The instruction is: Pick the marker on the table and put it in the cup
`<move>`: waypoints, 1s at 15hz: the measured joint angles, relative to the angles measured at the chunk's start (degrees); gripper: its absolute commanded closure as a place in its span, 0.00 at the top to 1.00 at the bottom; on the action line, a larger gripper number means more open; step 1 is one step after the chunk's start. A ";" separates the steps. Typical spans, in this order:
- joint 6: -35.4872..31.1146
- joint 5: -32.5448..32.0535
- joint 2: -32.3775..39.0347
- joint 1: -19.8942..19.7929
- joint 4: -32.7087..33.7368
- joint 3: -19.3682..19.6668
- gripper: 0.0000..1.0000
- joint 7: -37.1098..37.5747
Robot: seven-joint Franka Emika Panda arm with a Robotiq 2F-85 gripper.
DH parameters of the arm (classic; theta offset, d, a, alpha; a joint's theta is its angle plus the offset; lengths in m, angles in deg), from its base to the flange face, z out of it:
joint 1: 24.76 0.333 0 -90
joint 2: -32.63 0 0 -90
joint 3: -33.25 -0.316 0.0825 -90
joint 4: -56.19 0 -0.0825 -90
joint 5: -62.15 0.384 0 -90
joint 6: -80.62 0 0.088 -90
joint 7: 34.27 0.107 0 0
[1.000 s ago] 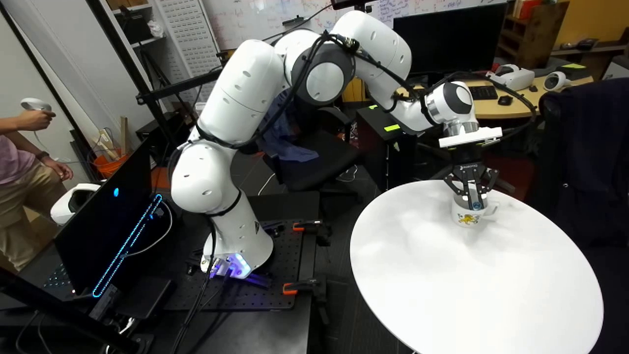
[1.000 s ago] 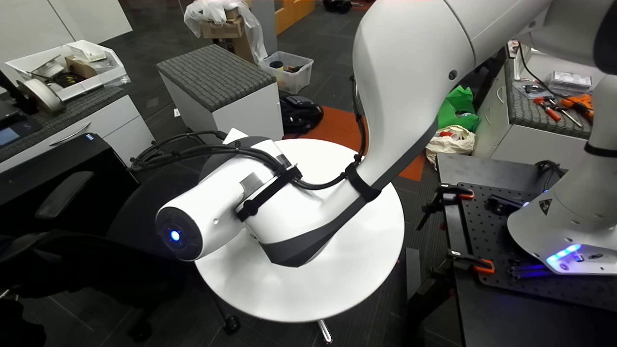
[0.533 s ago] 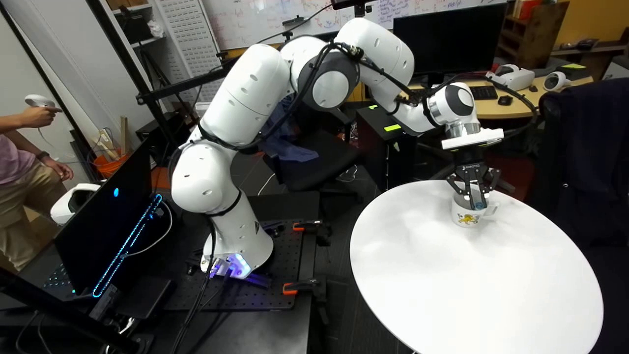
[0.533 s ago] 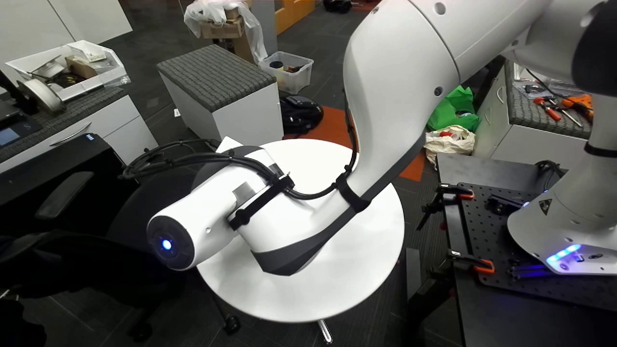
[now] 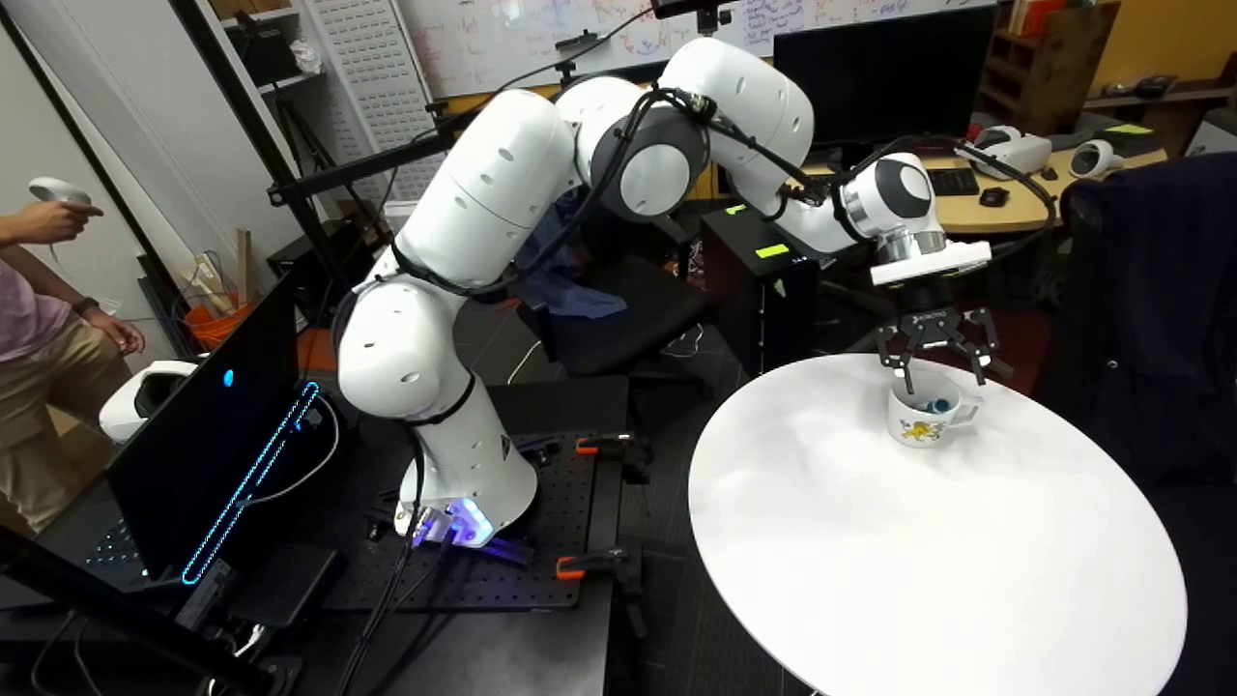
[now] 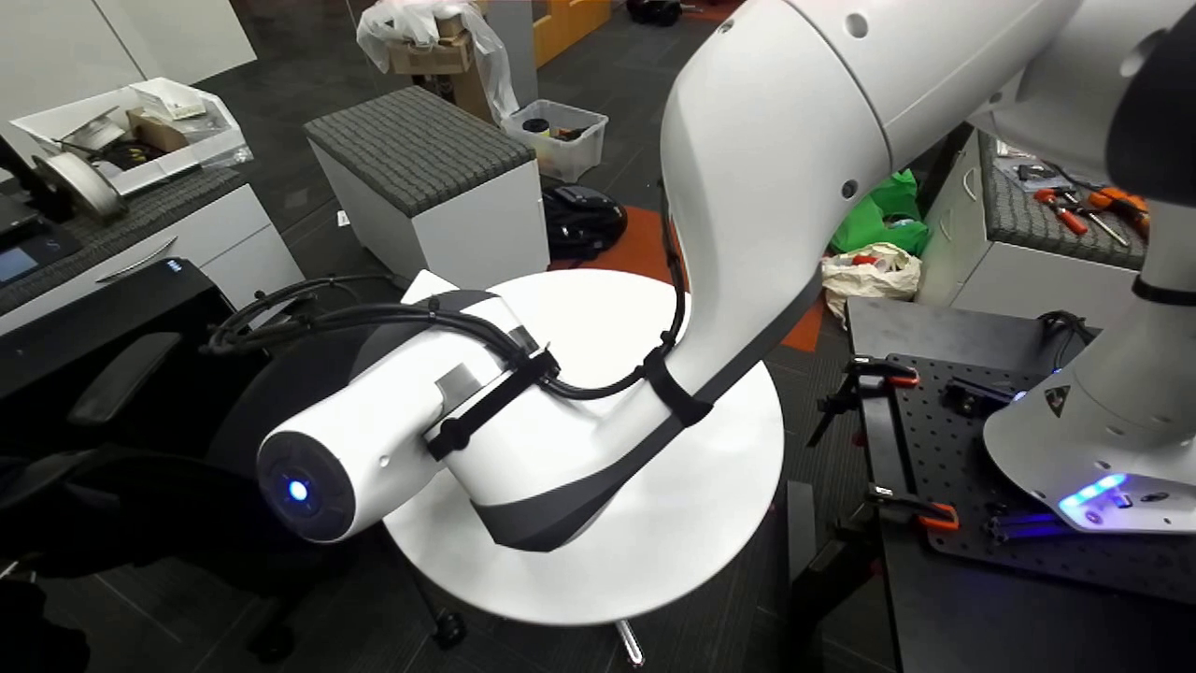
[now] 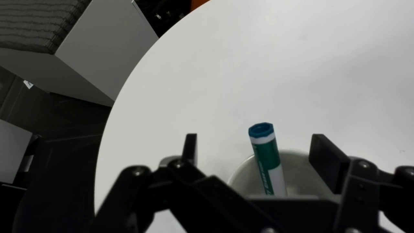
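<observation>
On the round white table (image 5: 928, 580) stands the cup (image 5: 913, 425), a cream-white mug with a yellow figure and a handle. Inside it rests the marker (image 5: 938, 406), slanted. The wrist view gives the marker (image 7: 268, 158) a blue end, a green band and a white barrel, its lower part hidden behind the gripper. The cup (image 7: 302, 166) shows there only as a curved rim and inner wall. My gripper (image 5: 944, 377) hangs just above the cup, open, its fingers well apart on either side of the marker and not touching it. In an exterior view the arm hides cup and marker.
Beyond the table is a tan desk (image 5: 976, 208) with a black monitor (image 5: 884, 82). A dark draped chair (image 5: 1150, 319) stands close to the table's edge. A grey-topped cabinet (image 6: 420, 150) is also near. A person (image 5: 43, 319) holds a controller at the side.
The gripper's fingers have spread from shut to wide apart and let go of the marker, which stays in the cup. The arm has shifted slightly, and its fingertips stand about as high as before.
</observation>
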 measured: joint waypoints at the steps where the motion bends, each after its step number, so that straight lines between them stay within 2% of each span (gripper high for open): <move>1: 0.00 0.00 -0.01 0.05 0.29 0.01 1.00 0.34; 6: 0.00 0.76 -1.83 -0.41 0.81 0.26 1.00 7.15; 9: -1.96 3.16 -5.61 -2.01 -0.88 0.27 1.00 12.53; 12: -7.22 5.22 -11.48 -4.65 -5.83 0.43 1.00 17.85; 15: -15.49 7.48 -17.76 -7.69 -13.15 1.31 1.00 23.02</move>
